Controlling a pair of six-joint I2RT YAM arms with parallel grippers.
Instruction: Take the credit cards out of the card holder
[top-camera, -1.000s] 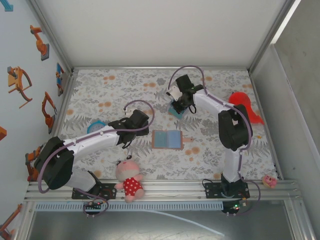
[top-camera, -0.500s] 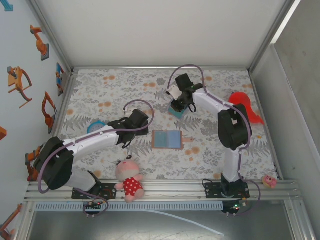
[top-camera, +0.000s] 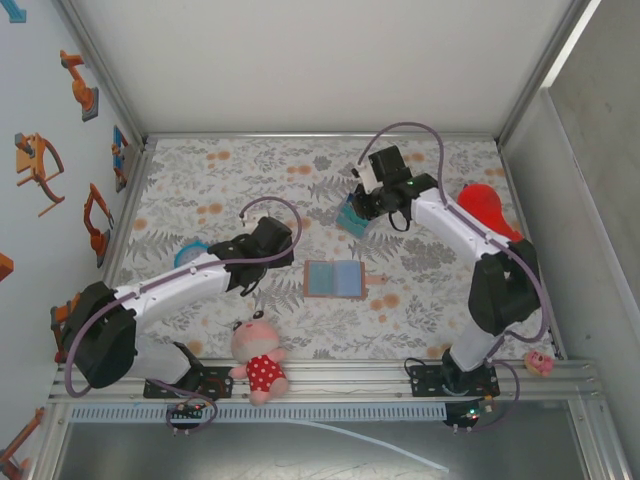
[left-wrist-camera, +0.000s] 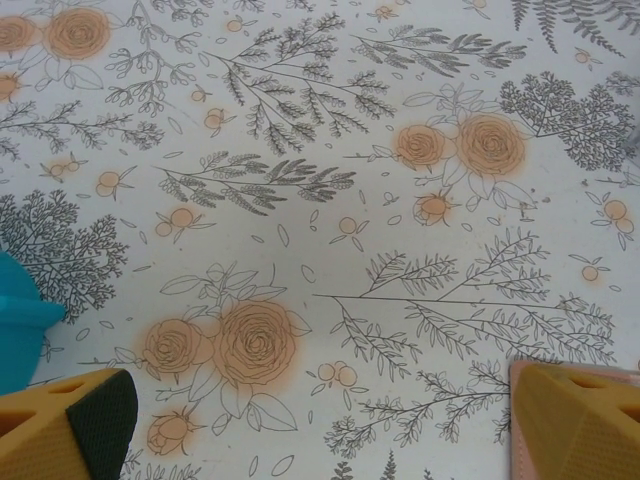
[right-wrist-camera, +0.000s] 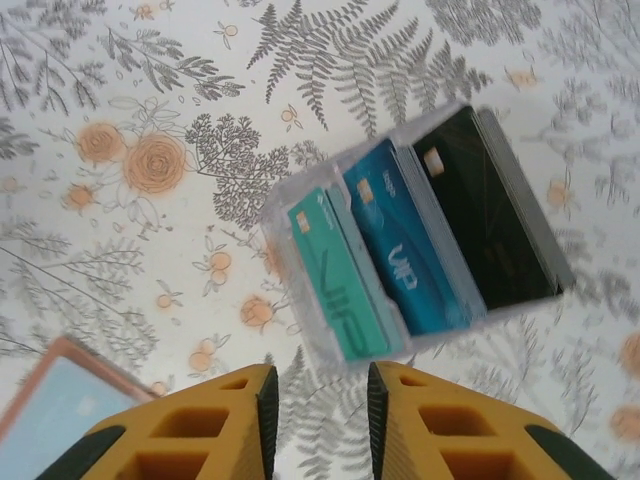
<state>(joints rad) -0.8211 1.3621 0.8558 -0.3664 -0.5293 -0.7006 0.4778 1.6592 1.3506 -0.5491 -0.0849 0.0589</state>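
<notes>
Left jaws (left-wrist-camera: 315, 390) are wide apart with nothing between. Right jaws (right-wrist-camera: 322, 390) show a narrow gap, empty, with worktop (top-camera: 200, 180) pattern visible through it.

Left arm (top-camera: 180, 283) is stretched low from its base at the near edge toward mid-worktop, wrist aimed down. Right arm (top-camera: 460, 225) reaches up and leftward from its base, elbow near the right edge, wrist over the far-centre area.

The card holder (top-camera: 334, 279) lies open and flat, blue-grey inside up. It is about mid-worktop, slightly toward the near edge, with its tab on the right side. It is clear of both jaws, with the left jaws near its left end.

The right wrist view gives detail the top view lacks. A clear plastic case (right-wrist-camera: 325, 172) lies just ahead of the fingers, holding a green card (right-wrist-camera: 335, 275), a blue card (right-wrist-camera: 405, 250) and a black card (right-wrist-camera: 485, 210) side by side. The holder's pink-edged corner sits at lower left.

The left wrist view shows bare floral cloth and a turquoise object (left-wrist-camera: 15, 330) at its left edge. The top view adds a plush doll (top-camera: 258, 358) at the near edge and a red object (top-camera: 490, 205) by the right edge.
</notes>
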